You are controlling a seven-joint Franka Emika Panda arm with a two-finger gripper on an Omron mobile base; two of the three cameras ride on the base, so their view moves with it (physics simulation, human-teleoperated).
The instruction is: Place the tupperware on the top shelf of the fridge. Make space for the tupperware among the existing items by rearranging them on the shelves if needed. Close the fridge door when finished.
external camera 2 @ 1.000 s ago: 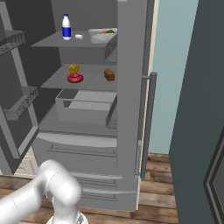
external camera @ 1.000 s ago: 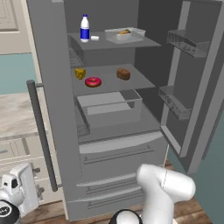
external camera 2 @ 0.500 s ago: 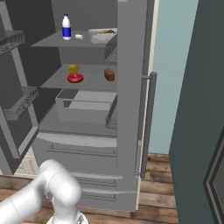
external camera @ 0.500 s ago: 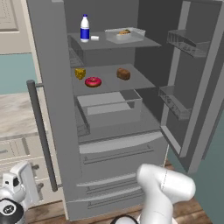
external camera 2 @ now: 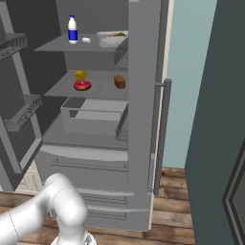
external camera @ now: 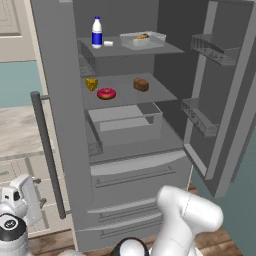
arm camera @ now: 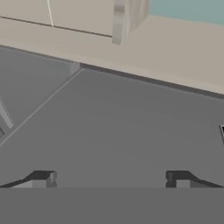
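Note:
The tupperware [external camera: 141,40] [external camera 2: 112,37] rests on the right part of the top shelf [external camera: 165,48] [external camera 2: 57,45] of the fridge [external camera: 135,175], whose two doors both stand wide. The white bottle [external camera: 97,32] and the small white block [external camera: 107,44] share that shelf on its left. One shelf down lie the cheese wedge [external camera: 91,83], the red doughnut [external camera: 106,93] and the loaf chunk [external camera: 141,84]. My gripper [arm camera: 109,179] is open with nothing between its fingertips, facing a flat grey panel. The hand [external camera: 22,200] sits low, left of the left door.
The left door [external camera: 60,100] carries a dark bar handle [external camera: 47,155]. The right door [external camera: 235,100] holds wire-fronted baskets [external camera: 212,50]. A grey drawer [external camera: 125,122] sits under the lower shelf. Beige cabinets [arm camera: 87,26] lie beyond the grey panel. The floor [external camera 2: 182,210] is wood.
The hand at the lower left of the left base view has shifted slightly. Everything in the fridge and both doors stay as they were.

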